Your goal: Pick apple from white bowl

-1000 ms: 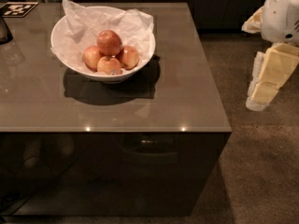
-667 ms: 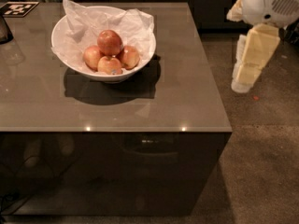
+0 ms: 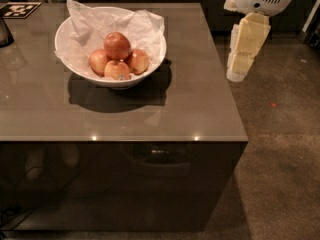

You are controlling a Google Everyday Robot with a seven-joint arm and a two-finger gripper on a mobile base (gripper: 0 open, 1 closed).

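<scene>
The apple (image 3: 117,45), deep even red, sits on top of three paler apples (image 3: 117,70) in the white bowl (image 3: 126,81). The bowl is lined with crumpled white tissue paper (image 3: 105,21) and stands on the back left part of the brown table (image 3: 190,104). My gripper (image 3: 240,59) hangs from the white arm at the upper right. It points down over the floor, just beyond the table's right edge, well to the right of the bowl and apart from it. It holds nothing that I can see.
A black-and-white marker tag (image 3: 19,9) lies at the table's back left corner. A dark object (image 3: 4,31) stands at the left edge. Speckled floor (image 3: 280,149) lies to the right of the table, and dark cabinets run along the back.
My gripper has moved left and up, from over the floor at the far right to beside the table's right edge. The bowl and apples have not moved.
</scene>
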